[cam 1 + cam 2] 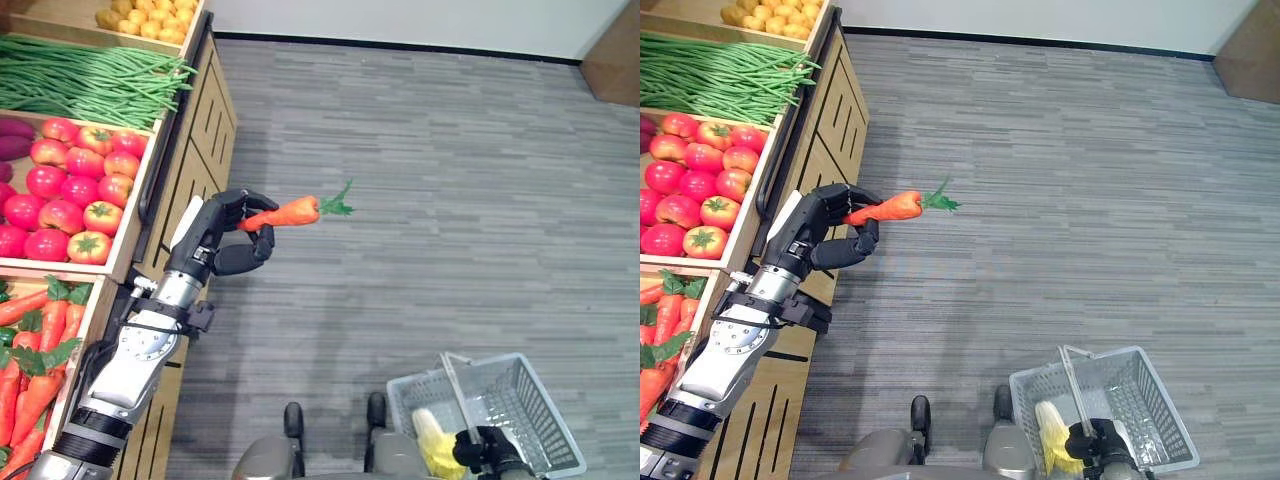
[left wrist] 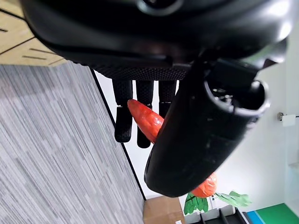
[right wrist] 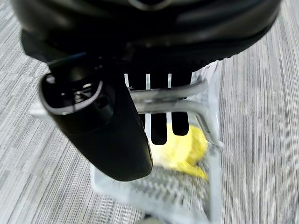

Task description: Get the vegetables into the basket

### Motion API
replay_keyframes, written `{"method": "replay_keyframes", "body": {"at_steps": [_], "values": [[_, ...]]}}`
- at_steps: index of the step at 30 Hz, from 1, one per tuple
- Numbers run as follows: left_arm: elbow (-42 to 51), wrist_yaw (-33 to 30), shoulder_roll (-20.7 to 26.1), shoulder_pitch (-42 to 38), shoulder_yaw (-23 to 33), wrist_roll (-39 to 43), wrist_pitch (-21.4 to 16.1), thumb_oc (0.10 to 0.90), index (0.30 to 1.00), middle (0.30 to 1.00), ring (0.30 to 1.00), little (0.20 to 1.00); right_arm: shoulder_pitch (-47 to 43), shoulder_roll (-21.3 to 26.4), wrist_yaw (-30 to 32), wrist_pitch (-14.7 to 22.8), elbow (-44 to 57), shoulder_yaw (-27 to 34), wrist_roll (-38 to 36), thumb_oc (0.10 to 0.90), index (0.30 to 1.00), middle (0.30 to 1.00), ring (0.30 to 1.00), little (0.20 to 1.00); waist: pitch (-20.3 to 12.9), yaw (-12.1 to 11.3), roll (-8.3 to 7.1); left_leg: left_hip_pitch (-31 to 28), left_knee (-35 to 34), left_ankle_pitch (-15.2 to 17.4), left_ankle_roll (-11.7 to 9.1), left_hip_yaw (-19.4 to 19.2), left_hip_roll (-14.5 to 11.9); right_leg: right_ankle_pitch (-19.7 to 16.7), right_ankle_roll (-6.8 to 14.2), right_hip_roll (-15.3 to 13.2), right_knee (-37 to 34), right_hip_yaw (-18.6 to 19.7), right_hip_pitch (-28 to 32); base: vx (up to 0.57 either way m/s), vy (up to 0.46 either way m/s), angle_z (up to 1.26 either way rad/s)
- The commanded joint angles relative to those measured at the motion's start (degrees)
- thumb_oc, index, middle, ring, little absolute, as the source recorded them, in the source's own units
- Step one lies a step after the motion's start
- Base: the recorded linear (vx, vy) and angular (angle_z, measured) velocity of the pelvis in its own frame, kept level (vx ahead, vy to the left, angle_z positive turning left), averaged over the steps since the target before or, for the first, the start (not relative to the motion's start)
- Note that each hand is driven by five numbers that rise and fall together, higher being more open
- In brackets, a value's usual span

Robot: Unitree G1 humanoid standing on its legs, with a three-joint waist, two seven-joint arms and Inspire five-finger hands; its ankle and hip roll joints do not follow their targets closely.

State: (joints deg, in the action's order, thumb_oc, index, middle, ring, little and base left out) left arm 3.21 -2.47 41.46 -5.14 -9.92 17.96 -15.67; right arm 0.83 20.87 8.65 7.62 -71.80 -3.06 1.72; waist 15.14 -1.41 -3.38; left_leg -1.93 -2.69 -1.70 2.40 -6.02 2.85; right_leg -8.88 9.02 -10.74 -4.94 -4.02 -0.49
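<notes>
The thumb (image 2: 201,135) hides the middle of the carrot (image 2: 145,119).

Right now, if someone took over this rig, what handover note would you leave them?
Left hand: shut on a carrot, held in the air over the floor beside the produce stand, leaves pointing away from the stand.
Right hand: shut on the handle of the grey basket, low at the robot's right.
Done: one yellow vegetable already lies in the basket.
Left: carry the carrot across to the basket and release it. More carrots, tomatoes and green beans remain on the stand.
</notes>
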Motion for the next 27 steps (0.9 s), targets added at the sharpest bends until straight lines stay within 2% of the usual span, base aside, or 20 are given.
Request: {"method": "replay_keyframes", "body": {"at_steps": [1,8,14,16,17,20,21,22,26,27], "values": [[8.17,1.77,1.57,-2.96,2.10,1.73,-6.59,0.400,0.300,0.300,0.300,0.300,-1.07,8.03,1.94,1.52,-0.95,0.94,0.89,0.400,0.300,0.300,0.300,0.300,-5.70,-0.33,0.69,1.67,-1.79,-2.79,-5.58,1.98,-5.75,4.41,0.62,0.76,4.44,-0.02,0.71,0.03,-0.111,0.03],[7.83,3.49,2.30,-3.65,-0.22,2.46,-6.19,0.400,0.300,0.300,0.300,0.300,-2.19,12.78,2.09,2.25,3.90,0.77,1.69,0.400,0.300,0.300,0.300,0.300,-7.11,0.16,1.27,0.96,-2.31,-3.40,-6.95,2.44,-6.83,3.38,0.22,1.74,0.16,-0.99,3.37,0.00,-0.093,0.08],[8.10,4.75,4.44,-4.89,-3.82,2.14,-6.24,0.400,0.300,0.300,0.300,0.300,-4.78,20.46,1.89,3.29,17.41,-2.18,5.15,0.400,0.300,0.300,0.300,0.300,-8.10,0.75,2.22,-0.03,-2.31,-3.29,-7.61,1.61,-7.73,3.56,0.26,2.32,-0.06,-0.46,3.92,0.00,-0.045,-0.04],[8.06,4.75,4.42,-4.94,-3.85,2.13,-6.25,0.400,0.300,0.300,0.300,0.300,-4.75,20.49,1.88,3.26,17.45,-2.14,5.15,0.400,0.300,0.300,0.300,0.300,-8.09,0.71,2.25,-0.04,-2.31,-3.28,-7.61,1.60,-7.75,3.55,0.26,2.33,-0.06,-0.44,3.92,0.00,-0.019,-0.09],[7.42,4.83,5.90,-6.94,-6.43,0.64,-6.34,0.400,0.300,0.300,0.300,0.300,-7.29,24.10,1.62,3.83,22.23,-4.28,6.82,0.400,0.300,0.300,0.300,0.300,-8.44,0.86,2.37,-0.29,-2.31,-3.26,-7.76,1.31,-8.01,3.52,0.24,2.49,-0.06,-0.16,3.92,0.01,-0.029,-0.06],[7.33,4.61,6.87,-9.10,-8.78,-0.89,-6.55,0.400,0.300,0.300,0.300,0.300,-9.55,25.30,2.00,4.11,22.70,-5.01,6.64,0.400,0.300,0.300,0.300,0.300,-8.62,0.80,2.54,-0.51,-2.31,-3.19,-7.83,1.19,-8.19,3.58,0.20,2.56,-0.06,-0.09,4.15,0.01,-0.012,-0.01],[7.09,4.66,7.42,-11.44,-11.65,-1.96,-6.56,0.400,0.300,0.300,0.300,0.300,-11.96,26.38,1.94,4.28,23.75,-6.72,6.79,0.400,0.300,0.300,0.300,0.300,-8.90,0.90,2.61,-0.68,-2.31,-3.08,-7.86,1.19,-8.26,3.61,0.24,2.66,-0.06,0.01,4.19,0.00,0.000,0.00],[7.03,4.63,7.40,-11.52,-11.71,-1.98,-6.59,0.400,0.300,0.300,0.300,0.300,-11.99,26.38,1.94,4.28,23.73,-6.71,6.79,0.400,0.300,0.300,0.300,0.300,-8.87,0.88,2.61,-0.69,-2.31,-3.08,-7.86,1.18,-8.26,3.61,0.24,2.67,-0.06,0.01,4.20,0.00,0.000,0.00],[6.42,4.37,10.03,-18.23,-19.17,-7.42,-7.25,0.400,0.300,0.300,0.300,0.300,-17.55,28.49,1.64,4.98,26.77,-10.86,6.87,0.400,0.300,0.300,0.300,0.300,-9.44,1.30,2.66,-1.03,-2.31,-2.80,-7.95,0.71,-8.50,3.47,0.33,2.82,-0.06,0.53,4.06,0.02,-0.002,-0.02],[6.26,4.29,9.98,-18.43,-19.34,-7.48,-7.31,0.400,0.300,0.300,0.300,0.300,-17.61,28.48,1.64,4.98,26.70,-10.84,6.84,0.400,0.300,0.300,0.300,0.300,-9.39,1.24,2.65,-1.04,-2.31,-2.79,-7.95,0.69,-8.50,3.47,0.34,2.82,-0.06,0.55,4.06,0.00,0.000,0.00]]}}
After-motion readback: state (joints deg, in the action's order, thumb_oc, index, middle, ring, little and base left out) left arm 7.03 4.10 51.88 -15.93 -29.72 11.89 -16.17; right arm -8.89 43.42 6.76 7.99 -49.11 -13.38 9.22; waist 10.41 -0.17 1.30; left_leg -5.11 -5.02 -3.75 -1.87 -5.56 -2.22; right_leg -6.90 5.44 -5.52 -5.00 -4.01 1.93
